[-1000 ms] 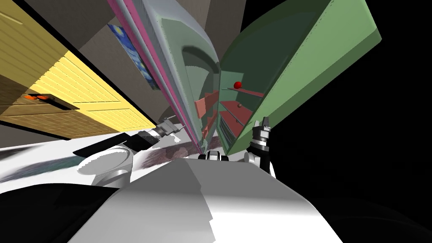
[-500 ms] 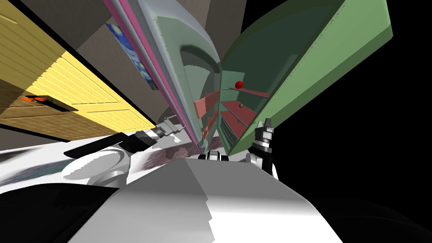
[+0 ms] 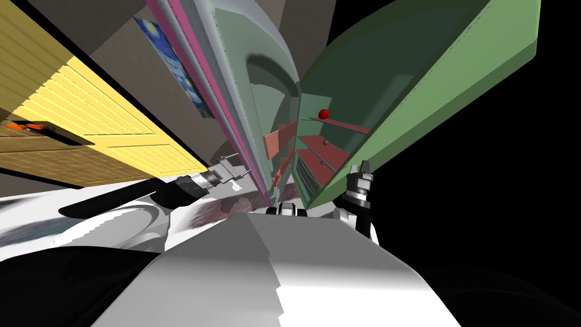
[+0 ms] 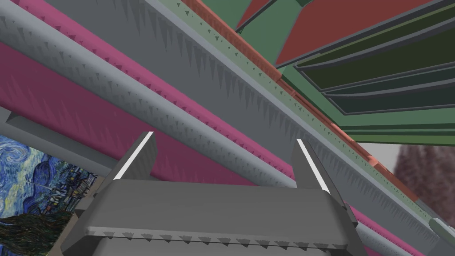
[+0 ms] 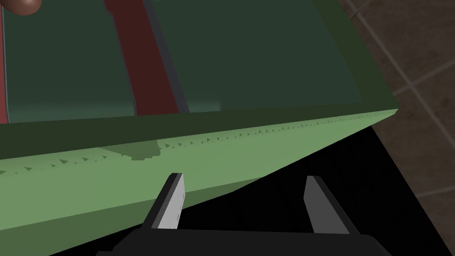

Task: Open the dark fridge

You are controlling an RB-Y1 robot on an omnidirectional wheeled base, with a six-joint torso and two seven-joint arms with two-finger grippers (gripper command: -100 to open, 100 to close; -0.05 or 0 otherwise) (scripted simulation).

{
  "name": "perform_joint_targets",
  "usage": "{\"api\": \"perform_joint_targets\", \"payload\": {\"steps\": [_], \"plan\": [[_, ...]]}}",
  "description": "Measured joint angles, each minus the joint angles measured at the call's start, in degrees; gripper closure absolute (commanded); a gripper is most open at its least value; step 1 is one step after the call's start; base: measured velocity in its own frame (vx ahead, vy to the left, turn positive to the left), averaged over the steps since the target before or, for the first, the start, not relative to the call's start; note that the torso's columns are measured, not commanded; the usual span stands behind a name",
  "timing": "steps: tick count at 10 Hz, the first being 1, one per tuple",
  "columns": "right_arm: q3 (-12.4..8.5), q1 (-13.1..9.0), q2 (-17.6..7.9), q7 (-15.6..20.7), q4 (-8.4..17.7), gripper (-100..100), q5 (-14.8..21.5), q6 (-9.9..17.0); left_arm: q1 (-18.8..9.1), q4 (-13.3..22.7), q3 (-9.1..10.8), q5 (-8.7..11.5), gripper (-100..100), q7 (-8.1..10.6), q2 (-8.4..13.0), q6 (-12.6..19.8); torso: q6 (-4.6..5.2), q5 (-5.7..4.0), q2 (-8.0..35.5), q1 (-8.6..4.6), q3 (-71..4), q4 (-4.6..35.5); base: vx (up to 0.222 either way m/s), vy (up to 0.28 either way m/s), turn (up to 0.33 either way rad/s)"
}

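The green fridge [image 3: 431,85] stands ahead, its door [image 3: 249,85] swung wide leftward, left gripper [image 4: 224,138] released, fingers spread at the door's grey handle bar [image 4: 133,95], right gripper [image 5: 244,176] unclenched beside the fridge's outer wall

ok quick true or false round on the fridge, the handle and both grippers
1. The fridge has its door open. True.
2. The left gripper is shut on the grey handle. False: its fingers stand apart, with the handle bar crossing just ahead of them.
3. A red ball sits inside the fridge. True.
4. The right gripper holds the red ball. False: it is open and empty, beside the fridge's green side wall.
5. The door's outer face is yellow. False: it is pink.
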Motion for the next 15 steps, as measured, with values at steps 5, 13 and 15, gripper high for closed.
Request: {"api": "perform_joint_targets", "payload": {"steps": [5,13,15], "plan": [[-0.45,0.25,0.00,0.09,0.01,0,-0.08,-0.05,-0.18,-0.03,0.10,1.20,100,-0.43,0.23,0.35,0.49,0.37,0.06,0.44,0.16,-0.18,0.023,0.125,-0.037],[-0.62,0.33,-0.01,0.13,0.01,0,-0.11,-0.08,-1.04,-0.35,-1.27,6.01,100,-2.09,1.39,3.45,0.60,0.26,0.37,0.13,0.34,-0.05,0.083,0.269,-0.082],[-0.59,0.33,0.00,0.13,0.00,0,-0.10,-0.08,-1.11,0.47,-1.37,5.85,-100,-1.99,1.41,3.45,0.60,0.05,0.57,-0.53,0.47,0.01,0.015,0.032,-0.010]]}}
